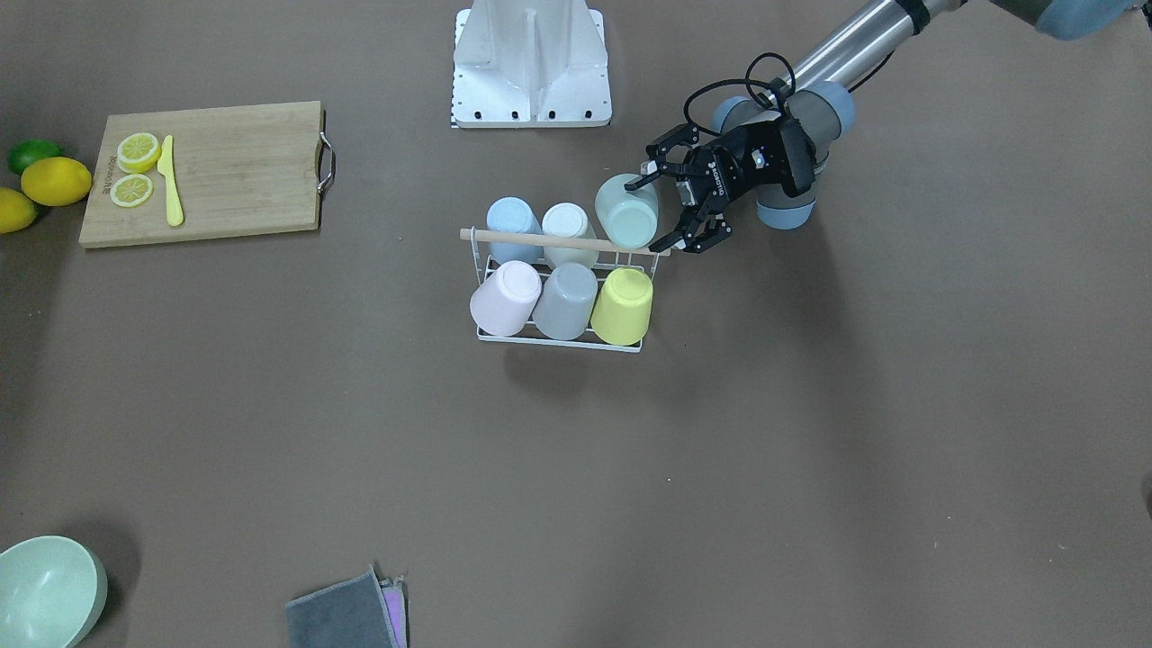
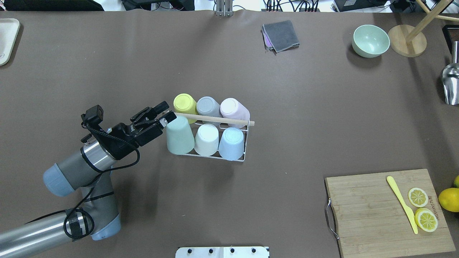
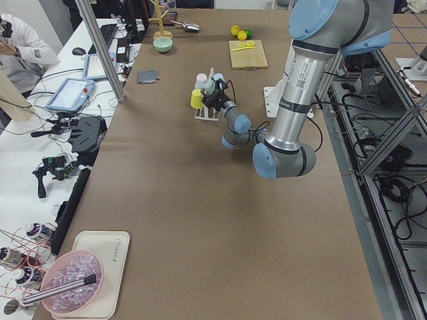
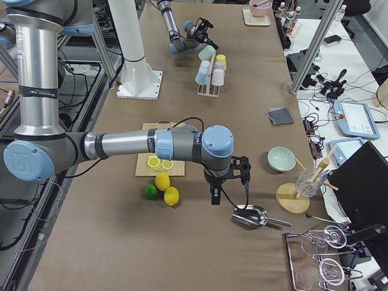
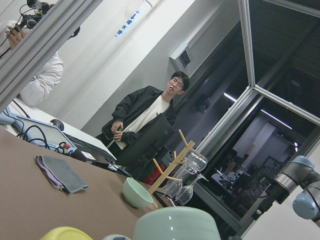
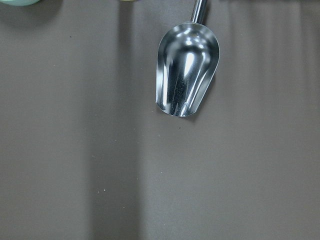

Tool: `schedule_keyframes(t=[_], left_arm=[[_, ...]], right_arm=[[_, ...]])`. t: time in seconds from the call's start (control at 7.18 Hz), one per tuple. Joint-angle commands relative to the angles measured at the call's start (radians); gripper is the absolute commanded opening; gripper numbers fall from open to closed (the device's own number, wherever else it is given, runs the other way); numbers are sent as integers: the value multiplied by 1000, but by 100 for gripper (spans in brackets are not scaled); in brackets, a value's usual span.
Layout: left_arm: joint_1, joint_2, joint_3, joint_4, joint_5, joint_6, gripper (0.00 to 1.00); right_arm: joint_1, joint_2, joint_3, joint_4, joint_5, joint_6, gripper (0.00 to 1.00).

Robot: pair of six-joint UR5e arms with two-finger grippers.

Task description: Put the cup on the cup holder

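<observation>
- Left gripper (image 2: 168,111) spread wide, letting go of the green cup (image 2: 179,136), still between its fingers.
- Cup sits upturned at the rack's (image 2: 245,143) left end; placing looks nearly done.
- Next: back away, clear of the rod (image 2: 215,119).
- Right gripper (image 4: 229,182): wide open, holding nothing.

Table (image 2: 322,107): brown covering.
Middle: cup holder (image 2: 215,119).
Right corner, robot's side: cutting board (image 2: 369,211), lemon (image 2: 449,199) beside it.
Far edge: folded cloths (image 2: 281,35), green bowl (image 2: 370,40).
Right edge: metal scoop (image 2: 452,86).

The cups (image 1: 623,306) looked matt, probably plastic. The rack (image 1: 558,340) was white-coated wire with a pale wooden rod (image 2: 215,119). The scoop (image 6: 187,70) was mirror-bright metal, the board (image 1: 234,171) grained wood, the table (image 1: 810,405) matt brown.
</observation>
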Motion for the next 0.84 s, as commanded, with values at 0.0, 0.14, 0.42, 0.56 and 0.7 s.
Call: schedule_keyframes(t=[0.0,0.14,0.42,0.56,0.7], left_arm=[[0,-1,0,-2,20,1,98],[-2,-2,-5,-1,20,1,98],[-55,4,-25,8,15,7,98],[-101,4,-29,60,8,-2,98],[-139,-4,-30,158,9,1,98]], right_arm=[[-1,0,0,0,-3,-1,100],[-1,0,0,2,-3,-1,100],[-1,1,0,2,-3,-1,100],[-1,1,0,0,2,-1,100],[-1,0,-3,0,9,-1,100]])
